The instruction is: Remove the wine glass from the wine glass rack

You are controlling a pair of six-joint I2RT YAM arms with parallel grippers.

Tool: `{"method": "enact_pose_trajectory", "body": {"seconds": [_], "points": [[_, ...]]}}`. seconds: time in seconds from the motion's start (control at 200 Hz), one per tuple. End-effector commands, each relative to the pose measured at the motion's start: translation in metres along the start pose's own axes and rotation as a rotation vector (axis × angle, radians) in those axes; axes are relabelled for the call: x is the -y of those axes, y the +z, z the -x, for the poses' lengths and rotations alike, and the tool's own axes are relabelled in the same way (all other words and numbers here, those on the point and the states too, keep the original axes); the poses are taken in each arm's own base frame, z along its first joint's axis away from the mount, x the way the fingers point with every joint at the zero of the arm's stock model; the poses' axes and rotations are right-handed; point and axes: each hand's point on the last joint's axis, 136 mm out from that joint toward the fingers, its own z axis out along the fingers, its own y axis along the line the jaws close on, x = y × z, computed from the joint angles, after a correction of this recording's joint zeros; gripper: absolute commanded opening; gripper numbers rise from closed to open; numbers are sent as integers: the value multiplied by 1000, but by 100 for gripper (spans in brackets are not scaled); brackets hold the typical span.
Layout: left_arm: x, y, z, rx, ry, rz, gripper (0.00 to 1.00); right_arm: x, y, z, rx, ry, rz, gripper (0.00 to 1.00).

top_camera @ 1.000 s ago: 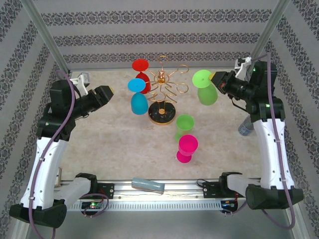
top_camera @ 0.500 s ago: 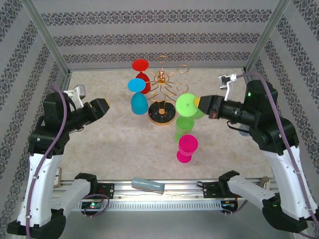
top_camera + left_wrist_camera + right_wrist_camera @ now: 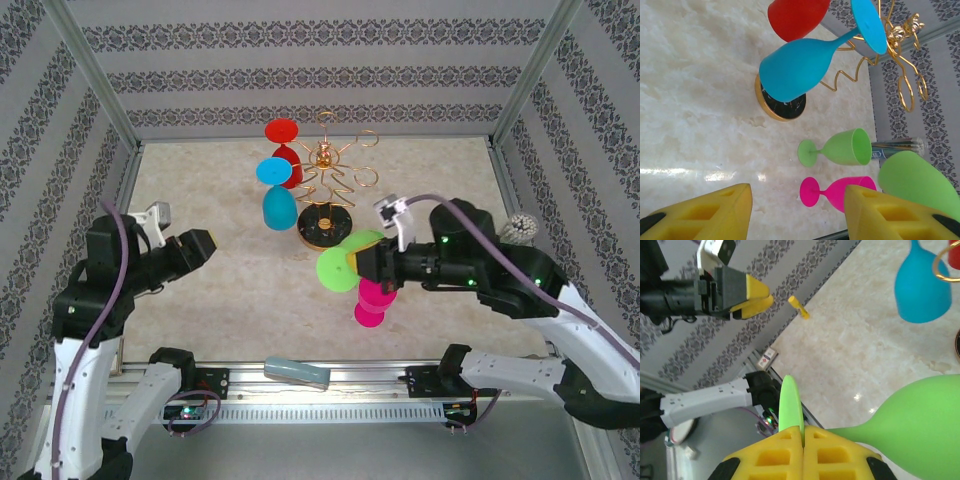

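Observation:
The wine glass rack, gold wire on a round black base, stands at the back centre of the table. A blue glass and a red glass hang from its left arms. My right gripper is shut on the foot of a light-green wine glass, held sideways in front of the rack and clear of it. Far to the left, my left gripper stands open with nothing in it. In the left wrist view its yellow fingers frame the table, with the blue glass and rack beyond.
A pink glass and a second green glass stand on the table just under the right gripper. A grey-blue cylinder lies on the front rail. A bottle stands at the right. Patterned walls close three sides.
The right arm has swung the green glass from the back right, forward and left, to in front of the rack. The left arm has drawn back toward the near left.

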Motion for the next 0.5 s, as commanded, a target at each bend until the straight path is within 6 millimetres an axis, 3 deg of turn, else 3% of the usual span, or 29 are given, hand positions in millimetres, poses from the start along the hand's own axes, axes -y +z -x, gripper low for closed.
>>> {"method": "enact_pose_trajectory", "body": {"seconds": [0.0, 0.205, 0.495], "points": [[-15, -6, -18, -23, -33, 38, 52, -7, 7, 8, 62, -128, -44, 0], [-19, -5, -32, -45, -68, 18, 53, -35, 37, -7, 17, -292, -59, 0], [-18, -5, -44, -94, -92, -9, 54, -40, 80, -28, 15, -377, -88, 0]]}}
